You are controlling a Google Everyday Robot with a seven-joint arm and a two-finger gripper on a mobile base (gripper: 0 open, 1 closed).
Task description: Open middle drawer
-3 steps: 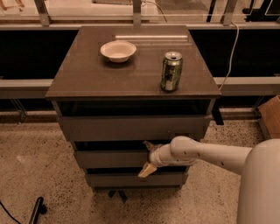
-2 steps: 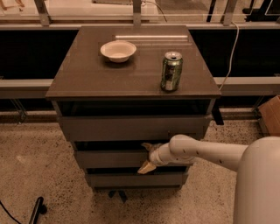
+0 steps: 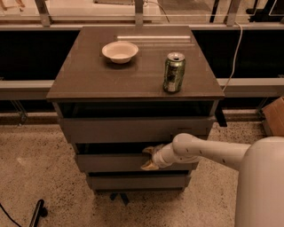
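Gripper (image 3: 150, 158) sits at the cabinet's middle drawer (image 3: 111, 162), jaws clamped over its top lip. Handleless front, so they could slip off; a jerk might tip the soda can (image 3: 174, 72).

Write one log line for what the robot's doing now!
end effector: at middle drawer front | cabinet top: bowl, can

Lab-like (speckled floor (image 3: 31, 177), railing (image 3: 139, 11)); gripper (image 3: 147, 158) at middle drawer (image 3: 111, 162).
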